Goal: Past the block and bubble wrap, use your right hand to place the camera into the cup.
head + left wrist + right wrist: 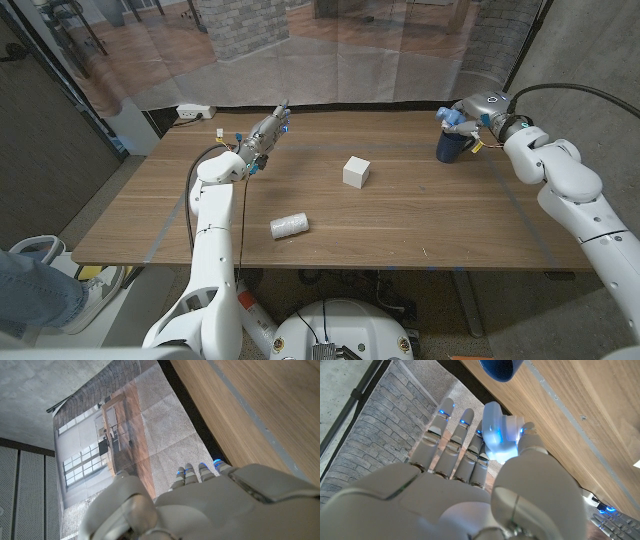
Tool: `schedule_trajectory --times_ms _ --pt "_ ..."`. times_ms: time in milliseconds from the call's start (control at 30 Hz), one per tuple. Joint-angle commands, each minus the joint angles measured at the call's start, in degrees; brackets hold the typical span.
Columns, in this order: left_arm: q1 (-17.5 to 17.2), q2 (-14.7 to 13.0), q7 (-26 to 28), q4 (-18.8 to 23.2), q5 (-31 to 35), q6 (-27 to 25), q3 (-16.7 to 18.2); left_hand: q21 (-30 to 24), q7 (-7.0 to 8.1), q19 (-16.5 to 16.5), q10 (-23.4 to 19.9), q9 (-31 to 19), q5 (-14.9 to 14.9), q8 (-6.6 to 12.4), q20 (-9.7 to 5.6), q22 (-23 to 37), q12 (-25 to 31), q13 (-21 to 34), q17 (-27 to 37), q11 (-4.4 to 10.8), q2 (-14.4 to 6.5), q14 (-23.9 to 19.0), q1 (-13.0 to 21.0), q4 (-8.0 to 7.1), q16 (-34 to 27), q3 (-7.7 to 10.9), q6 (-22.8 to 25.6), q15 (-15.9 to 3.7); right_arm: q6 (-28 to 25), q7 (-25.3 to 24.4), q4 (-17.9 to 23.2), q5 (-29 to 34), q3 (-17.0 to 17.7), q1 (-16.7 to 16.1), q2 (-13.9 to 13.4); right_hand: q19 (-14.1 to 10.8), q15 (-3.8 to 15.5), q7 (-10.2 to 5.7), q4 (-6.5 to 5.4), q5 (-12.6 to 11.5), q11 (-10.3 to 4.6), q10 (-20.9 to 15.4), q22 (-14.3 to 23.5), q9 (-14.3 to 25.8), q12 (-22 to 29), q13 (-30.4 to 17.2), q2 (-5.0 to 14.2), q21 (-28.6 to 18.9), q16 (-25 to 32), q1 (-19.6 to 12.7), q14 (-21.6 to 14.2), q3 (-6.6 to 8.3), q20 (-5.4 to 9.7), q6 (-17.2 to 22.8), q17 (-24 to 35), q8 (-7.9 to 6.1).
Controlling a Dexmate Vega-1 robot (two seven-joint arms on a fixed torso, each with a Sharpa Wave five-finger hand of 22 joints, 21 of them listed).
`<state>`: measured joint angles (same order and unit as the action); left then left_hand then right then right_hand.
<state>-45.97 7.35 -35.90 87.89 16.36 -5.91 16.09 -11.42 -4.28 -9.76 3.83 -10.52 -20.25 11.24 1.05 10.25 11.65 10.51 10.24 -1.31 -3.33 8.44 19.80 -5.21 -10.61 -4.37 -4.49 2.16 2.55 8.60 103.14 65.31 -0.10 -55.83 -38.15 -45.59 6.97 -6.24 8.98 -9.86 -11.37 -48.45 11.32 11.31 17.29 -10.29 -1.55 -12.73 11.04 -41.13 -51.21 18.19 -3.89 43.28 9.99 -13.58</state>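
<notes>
The cup (453, 146) is dark blue and stands upright near the far right corner of the table (420, 225); in the right wrist view its open mouth (501, 368) shows, with nothing visible inside the part that can be seen. The right hand (468, 116) hovers just above and beside the cup, pinching the camera (447, 116) between thumb and fingers. In the right wrist view the camera (498, 435) is a small pale rounded thing held at the fingertips (465, 422), with the thumb against its side and the other fingers stretched out straight; it is near the cup's rim but apart from it, not yet inside. The block (356, 172), a white cube, sits near the table's middle, well apart from the cup. The bubble wrap (289, 226), a small roll lying on its side, is closer to the near edge, left of the block. The left hand (264, 134) is raised over the far left part of the table, fingers held straight and close together, holding nothing; in the left wrist view its fingertips (200, 471) reach past the table's edge.
</notes>
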Motion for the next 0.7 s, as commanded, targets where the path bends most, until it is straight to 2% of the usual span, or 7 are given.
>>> schedule_trajectory --times_ms 33,700 --pt "-1.06 0.32 0.21 1.63 0.24 -0.73 0.08 -0.02 -0.20 -0.88 0.15 -0.23 0.03 0.16 0.18 0.24 0.02 0.25 0.31 0.01 -0.10 0.00 0.39 -0.12 -0.17 -0.49 0.52 0.10 -1.98 0.88 -3.06 0.80 -2.86 3.20 0.23 0.06 2.45 -6.60 -0.99 -0.42 -0.21 -0.46 0.23 0.14 -0.02 -0.31 4.59 -0.23 -0.11 -3.93 -0.38 1.26 0.07 7.32 0.23 -0.16" --pt "-1.29 0.21 0.15 1.89 0.37 -1.25 0.53 -0.04 -0.19 -0.95 0.15 -0.24 0.08 0.15 0.23 0.25 0.02 0.25 0.31 0.09 -0.20 0.04 0.50 -0.11 -0.16 -0.68 0.55 0.07 -4.61 1.61 -9.28 1.34 -7.17 8.56 0.69 0.03 2.47 -6.61 -1.09 -0.43 -0.24 -0.55 0.23 0.17 -0.26 -0.32 4.62 -0.26 -0.17 -3.80 -0.64 1.37 0.09 7.48 0.24 0.06"
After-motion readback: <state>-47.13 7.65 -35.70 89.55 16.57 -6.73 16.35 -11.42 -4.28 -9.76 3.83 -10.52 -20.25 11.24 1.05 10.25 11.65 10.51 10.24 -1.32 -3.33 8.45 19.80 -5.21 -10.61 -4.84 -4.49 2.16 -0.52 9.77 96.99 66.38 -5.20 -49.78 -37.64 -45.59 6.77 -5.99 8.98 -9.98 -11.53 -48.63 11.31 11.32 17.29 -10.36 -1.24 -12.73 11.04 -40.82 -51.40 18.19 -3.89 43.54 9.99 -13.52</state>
